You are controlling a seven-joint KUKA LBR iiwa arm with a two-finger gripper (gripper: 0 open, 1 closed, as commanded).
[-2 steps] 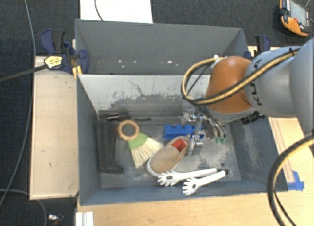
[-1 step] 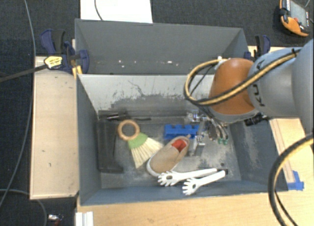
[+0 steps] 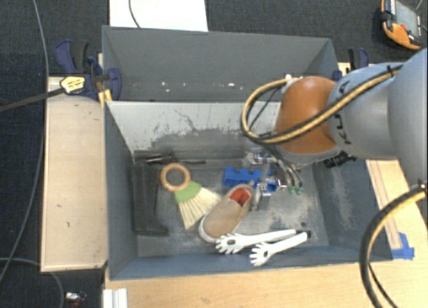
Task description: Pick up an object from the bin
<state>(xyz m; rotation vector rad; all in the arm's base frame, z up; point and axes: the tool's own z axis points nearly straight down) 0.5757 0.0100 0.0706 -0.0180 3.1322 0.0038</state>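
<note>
The gripper is low inside the grey bin, and its tip is at the upper right end of a tan shoe. The shoe lies tilted on the bin floor, and at this end its opening shows a red lining. The metal parts of the gripper are just beside that red opening, but I cannot tell if they touch it. I also cannot tell if the pincer is apart or together, because its own body and the shadow hide this. No thing is seen clamped in it.

Just above the shoe's red end, and close to the left of the gripper, lies a blue block. To the left of the shoe, touching its side, is a small brush with a round wooden ring and pale bristles with a green band. Below the shoe, along the near wall, lie two white plastic forks side by side, prongs toward the shoe's toe. Far left of the shoe is a flat black piece. Right of the shoe, past the gripper, is a tiny green thing. Above the gripper are the arm's orange cover and looped cables.
</note>
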